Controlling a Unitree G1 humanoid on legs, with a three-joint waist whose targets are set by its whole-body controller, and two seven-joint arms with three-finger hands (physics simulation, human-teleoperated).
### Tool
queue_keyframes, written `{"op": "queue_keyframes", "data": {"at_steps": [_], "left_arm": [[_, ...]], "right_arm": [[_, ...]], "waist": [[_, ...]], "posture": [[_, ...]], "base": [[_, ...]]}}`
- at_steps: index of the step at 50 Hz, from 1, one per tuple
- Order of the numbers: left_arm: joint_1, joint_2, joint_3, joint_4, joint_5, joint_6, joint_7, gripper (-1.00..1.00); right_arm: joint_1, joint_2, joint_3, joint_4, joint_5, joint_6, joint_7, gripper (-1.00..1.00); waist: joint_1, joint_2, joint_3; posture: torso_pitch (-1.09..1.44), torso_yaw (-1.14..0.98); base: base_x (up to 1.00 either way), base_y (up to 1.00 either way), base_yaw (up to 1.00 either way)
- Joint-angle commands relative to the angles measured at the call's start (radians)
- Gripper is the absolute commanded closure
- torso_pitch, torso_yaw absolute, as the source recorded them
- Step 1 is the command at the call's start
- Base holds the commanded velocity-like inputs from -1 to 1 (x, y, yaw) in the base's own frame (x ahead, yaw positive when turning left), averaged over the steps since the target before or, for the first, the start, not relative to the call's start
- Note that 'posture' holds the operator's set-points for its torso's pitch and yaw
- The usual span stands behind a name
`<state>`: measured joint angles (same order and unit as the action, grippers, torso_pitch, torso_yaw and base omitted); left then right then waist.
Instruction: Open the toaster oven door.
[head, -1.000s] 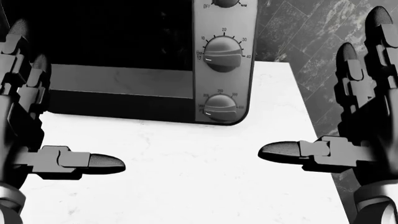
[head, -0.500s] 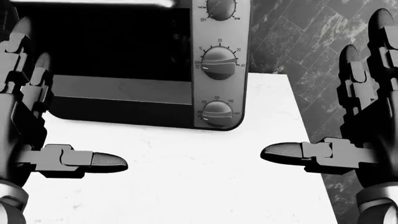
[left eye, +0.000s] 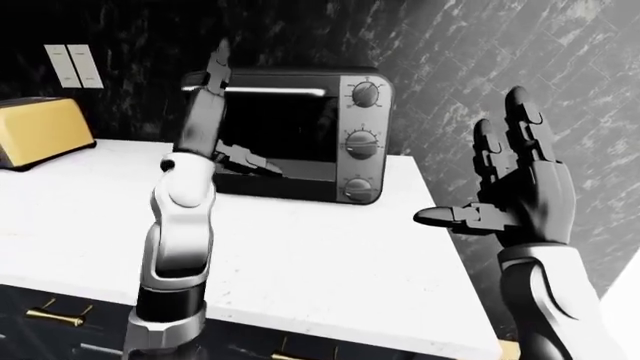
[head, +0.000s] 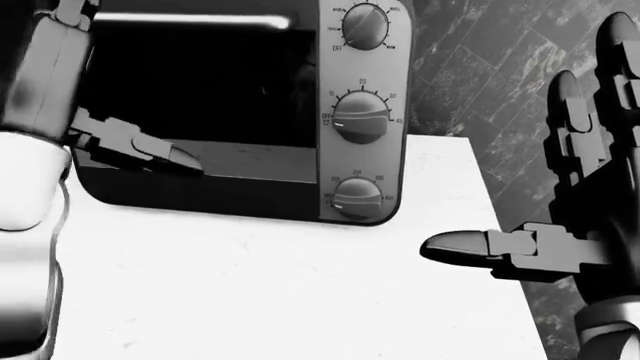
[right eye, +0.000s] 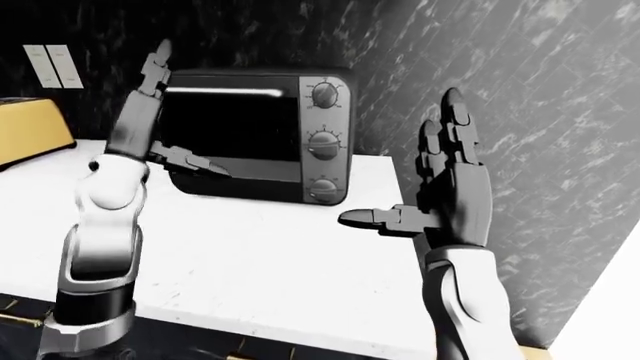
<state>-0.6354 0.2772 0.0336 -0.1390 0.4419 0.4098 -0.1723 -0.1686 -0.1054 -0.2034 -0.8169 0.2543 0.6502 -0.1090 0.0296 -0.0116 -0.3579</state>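
1. Yellow toaster (left eye: 40, 129) sits far left on the white counter (left eye: 320, 255).
2. Left hand (left eye: 205, 112) is raised, fingers spread, right by the oven's left edge, gripping nothing.
3. Toaster oven (left eye: 300, 135) stands against the dark wall, door shut.
4. Right hand (left eye: 515, 187) hangs open, well right of it.

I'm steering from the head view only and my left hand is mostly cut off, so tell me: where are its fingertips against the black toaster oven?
Observer: In the right-eye view the left hand stands upright, open, one fingertip above the top edge of the black toaster oven, at its left end, and another at the lower left of its door.
Operator: Is the door open yet?
Observer: No, the dark glass door is shut flush, with its bright handle bar across the top.
Operator: Anything left of the oven?
Observer: A yellow toaster sits on the white counter, apart from the oven.
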Motion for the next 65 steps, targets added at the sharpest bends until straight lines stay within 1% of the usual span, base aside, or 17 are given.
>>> {"op": "queue_keyframes", "data": {"at_steps": [1, 5, 8, 18, 22, 24, 33, 36, 44, 48, 50, 53, 58, 59, 61, 62, 65], "left_arm": [[-0.062, 0.006, 0.024, 0.023, 0.169, -0.133, 0.018, -1.00], [-0.122, 0.002, 0.019, 0.158, 0.295, -0.255, 0.033, -1.00], [-0.149, -0.012, 0.015, 0.246, 0.337, -0.297, 0.021, -1.00], [-0.216, -0.026, -0.007, 0.421, 0.458, -0.378, -0.016, -1.00], [-0.246, -0.012, -0.024, 0.506, 0.558, -0.415, 0.013, -1.00], [-0.259, -0.018, -0.027, 0.549, 0.582, -0.435, 0.019, -1.00], [-0.361, -0.026, -0.039, 0.830, 0.615, -0.509, 0.107, -1.00], [-0.385, -0.029, -0.047, 0.872, 0.624, -0.520, 0.112, -1.00], [-0.456, -0.031, -0.071, 1.079, 0.660, -0.571, 0.171, -1.00], [-0.473, -0.029, -0.076, 1.134, 0.668, -0.581, 0.180, -1.00], [-0.489, -0.030, -0.079, 1.163, 0.676, -0.582, 0.202, -1.00], [-0.495, -0.031, -0.080, 1.170, 0.675, -0.583, 0.193, -1.00], [-0.514, -0.036, -0.078, 1.204, 0.666, -0.577, 0.214, -1.00], [-0.516, -0.036, -0.077, 1.204, 0.664, -0.576, 0.212, -0.90], [-0.516, -0.036, -0.076, 1.201, 0.659, -0.573, 0.212, -0.95], [-0.517, -0.036, -0.077, 1.205, 0.659, -0.573, 0.214, -0.92], [-0.519, -0.034, -0.078, 1.212, 0.655, -0.574, 0.213, -0.59]], "right_arm": [[-0.025, -0.005, 0.000, -0.025, 0.003, -0.016, -0.001, -1.00], [-0.024, -0.004, 0.000, -0.031, 0.007, -0.013, -0.004, -1.00], [-0.023, -0.003, 0.001, -0.029, 0.007, -0.015, -0.005, -1.00], [-0.020, 0.001, 0.009, -0.020, -0.002, -0.027, -0.005, -1.00], [-0.018, 0.002, 0.010, -0.016, -0.003, -0.032, -0.004, -1.00], [-0.016, 0.004, 0.011, -0.012, -0.004, -0.039, -0.003, -1.00], [-0.003, 0.007, 0.011, 0.003, -0.007, -0.062, 0.004, -1.00], [-0.004, 0.006, 0.009, -0.001, -0.006, -0.056, 0.003, -1.00], [-0.008, 0.003, 0.001, -0.005, 0.002, -0.050, 0.000, -1.00], [-0.006, 0.004, 0.005, -0.003, 0.000, -0.053, -0.001, -1.00], [-0.008, 0.001, -0.003, -0.004, 0.005, -0.050, -0.001, -1.00], [-0.012, -0.003, -0.012, -0.004, 0.011, -0.047, -0.002, -1.00], [-0.011, -0.008, -0.024, -0.007, 0.021, -0.045, -0.003, -1.00], [-0.010, -0.008, -0.025, -0.003, 0.022, -0.050, -0.002, -1.00], [-0.007, -0.008, -0.025, -0.003, 0.024, -0.053, -0.002, -1.00], [-0.007, -0.009, -0.027, -0.004, 0.026, -0.052, -0.002, -1.00], [-0.006, -0.011, -0.030, -0.005, 0.030, -0.052, -0.003, -1.00]], "waist": [[-0.001, -0.002, -0.002], [-0.007, -0.006, 0.000], [-0.011, -0.008, -0.001], [-0.019, -0.008, -0.005], [-0.024, -0.007, -0.005], [-0.027, -0.007, -0.006], [-0.030, -0.011, -0.008], [-0.029, -0.012, -0.009], [-0.025, -0.016, -0.008], [-0.024, -0.015, -0.008], [-0.023, -0.015, -0.008], [-0.022, -0.016, -0.007], [-0.021, -0.016, -0.006], [-0.020, -0.016, -0.006], [-0.020, -0.016, -0.005], [-0.020, -0.016, -0.005], [-0.020, -0.016, -0.005]], "posture": [[-0.54, 0.00], [-0.54, 0.00], [-0.54, 0.00], [-0.54, 0.00], [-0.54, 0.00], [-0.54, 0.00], [-0.54, 0.00], [-0.54, 0.00], [-0.54, 0.00], [-0.54, 0.00], [-0.54, 0.00], [-0.54, 0.00], [-0.54, 0.00], [-0.54, 0.00], [-0.54, 0.00], [-0.54, 0.00], [-0.54, 0.00]], "base": [[0.00, 0.00, 0.00], [0.00, 0.00, 0.00], [0.00, 0.00, 0.00], [0.00, 0.00, 0.00], [0.00, 0.00, 0.00], [0.00, 0.00, 0.00], [0.00, 0.00, 0.00], [0.00, 0.00, 0.00], [0.00, 0.00, 0.00], [0.00, 0.00, 0.00], [0.00, 0.00, 0.00], [0.00, 0.00, 0.00], [0.00, 0.00, 0.00], [0.00, 0.00, 0.00], [0.00, 0.00, 0.00], [0.00, 0.00, 0.00], [0.00, 0.00, 0.00]]}}
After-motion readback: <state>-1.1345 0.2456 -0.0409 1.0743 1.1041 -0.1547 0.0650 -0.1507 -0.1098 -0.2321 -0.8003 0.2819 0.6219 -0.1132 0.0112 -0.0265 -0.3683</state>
